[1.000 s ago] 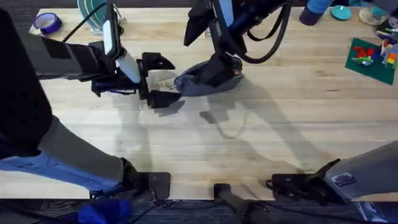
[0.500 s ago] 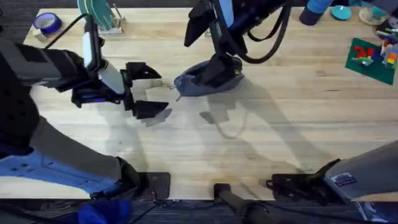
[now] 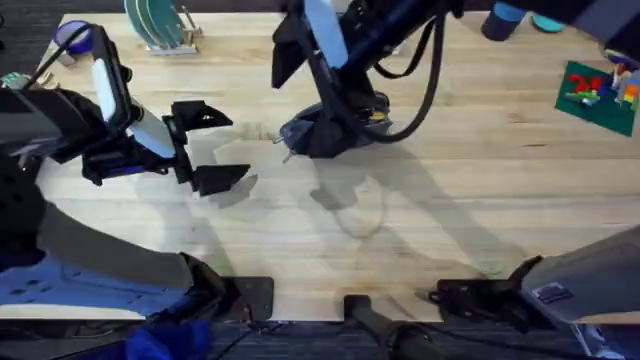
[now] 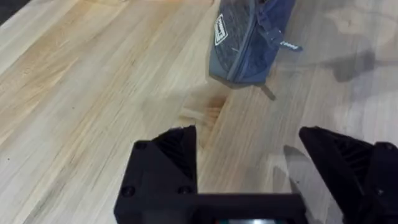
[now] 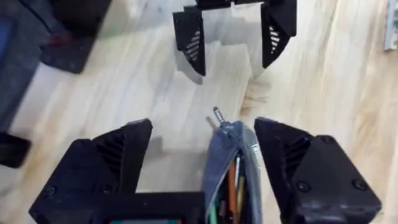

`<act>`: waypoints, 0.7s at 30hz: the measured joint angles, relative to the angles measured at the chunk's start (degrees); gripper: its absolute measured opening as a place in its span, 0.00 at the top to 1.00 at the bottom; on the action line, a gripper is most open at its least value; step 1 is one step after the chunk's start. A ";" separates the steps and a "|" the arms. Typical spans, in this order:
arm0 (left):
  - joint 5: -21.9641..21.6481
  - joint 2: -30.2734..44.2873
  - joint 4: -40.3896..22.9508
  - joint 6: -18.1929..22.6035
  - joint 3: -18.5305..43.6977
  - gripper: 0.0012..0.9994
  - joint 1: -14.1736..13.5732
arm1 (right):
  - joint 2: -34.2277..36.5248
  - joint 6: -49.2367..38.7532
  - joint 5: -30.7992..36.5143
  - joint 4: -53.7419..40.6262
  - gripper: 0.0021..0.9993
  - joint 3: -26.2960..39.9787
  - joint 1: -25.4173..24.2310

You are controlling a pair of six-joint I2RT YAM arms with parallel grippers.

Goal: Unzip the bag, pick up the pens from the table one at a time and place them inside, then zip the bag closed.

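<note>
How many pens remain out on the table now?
0. The table shows no loose pens; pens show inside the open bag, and more may be hidden there.

Bare table (image 3: 250, 150) lies open ahead of the left gripper (image 3: 212, 147); beyond it, the bag (image 3: 325, 135) and right gripper (image 5: 202, 162) block.

The left arm stretches in from the left side, low over the surface, its black two-finger gripper (image 3: 212, 146) pointing toward the middle, fingers (image 4: 163, 163) spread wide with nothing between them. The right arm reaches across the middle from above, its black gripper (image 3: 330, 135) pointing downward, fingers (image 5: 106, 163) parted.
</note>
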 joint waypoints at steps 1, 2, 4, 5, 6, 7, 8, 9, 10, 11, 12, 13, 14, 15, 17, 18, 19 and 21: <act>-0.27 0.01 -0.02 0.11 0.00 0.00 -0.02 | 0.26 -0.69 0.71 0.29 0.00 0.02 0.22; -0.49 0.01 0.02 0.24 0.00 0.00 -0.01 | 0.64 -1.41 1.31 0.57 0.00 0.02 0.39; -0.76 0.02 0.03 0.42 0.00 0.00 0.00 | 1.60 -2.75 2.31 1.24 0.00 0.02 0.51; -0.82 0.02 0.14 0.44 0.00 0.00 -0.01 | 2.15 -3.44 2.67 1.57 0.00 0.02 0.51; -0.84 0.02 0.21 0.46 0.00 0.00 -0.02 | 2.71 -4.13 2.92 1.82 0.00 0.02 0.51; -0.84 0.02 0.22 0.48 0.00 0.00 0.00 | 3.19 -4.73 3.17 2.05 0.00 0.02 0.51; -0.84 0.01 0.20 0.51 0.00 0.00 0.00 | 3.73 -5.35 3.46 2.36 0.00 0.02 0.51; -0.84 0.02 0.22 0.58 0.00 0.00 0.00 | 4.26 -5.91 3.62 2.60 0.00 0.02 0.51; -0.84 0.02 0.22 0.61 0.00 0.00 -0.02 | 4.87 -6.41 3.79 2.80 0.00 0.02 0.48; -0.84 0.00 0.22 0.63 0.00 0.00 0.00 | 5.54 -6.86 3.88 3.03 0.00 0.02 0.51; -0.84 0.01 0.22 0.64 0.00 0.00 0.00 | 6.19 -7.15 3.90 3.37 0.00 0.02 0.51; -0.84 0.02 0.22 0.64 0.00 0.00 0.00 | 6.91 -7.40 3.90 3.81 0.00 0.02 0.51; -0.86 0.02 0.22 0.64 0.00 0.00 0.00 | 7.58 -7.58 3.92 4.28 0.00 0.02 0.51; -0.84 0.01 0.22 0.64 0.00 0.00 0.00 | 8.31 -7.70 3.92 4.66 0.00 0.02 0.51; -0.86 0.02 0.22 0.64 0.00 0.00 0.00 | 9.37 -8.02 3.92 4.94 0.00 0.02 0.51; -0.84 0.00 0.22 0.64 0.00 0.00 -0.02 | 9.72 -8.12 3.93 5.15 0.00 0.02 0.51; -0.86 0.02 0.22 0.64 0.00 0.00 -0.01 | 9.91 -8.38 3.94 5.46 0.00 0.02 0.51; -0.86 0.02 0.22 0.66 0.00 0.00 -0.02 | 9.97 -9.54 3.92 5.71 0.00 0.02 0.48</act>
